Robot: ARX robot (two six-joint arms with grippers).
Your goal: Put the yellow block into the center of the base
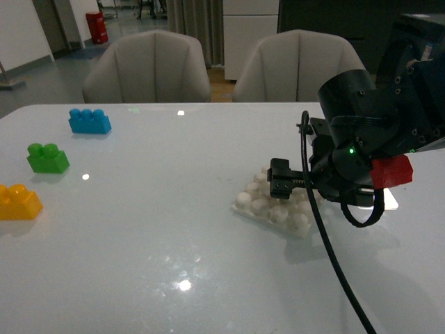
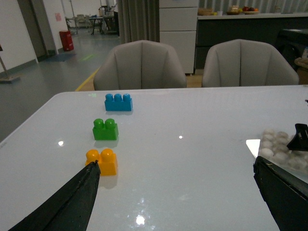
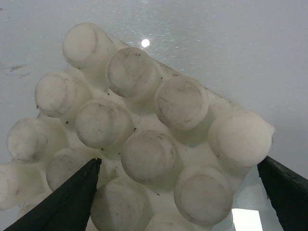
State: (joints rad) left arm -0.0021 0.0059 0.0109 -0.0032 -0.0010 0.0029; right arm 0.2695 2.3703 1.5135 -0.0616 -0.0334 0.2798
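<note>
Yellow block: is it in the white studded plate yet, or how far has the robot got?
Nothing looks done: the yellow block lies on the table beside the green brick, far from the base, whose visible studs are bare. In hand: the open left gripper faces the block without holding it; the open right gripper hangs over the base. Left: grasp, carry, press into the centre.

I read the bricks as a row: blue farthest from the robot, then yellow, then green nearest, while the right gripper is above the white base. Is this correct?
Not quite: the front view shows the green brick in the middle and the yellow block nearest. The blue brick is farthest, and the right gripper is above the base.
</note>
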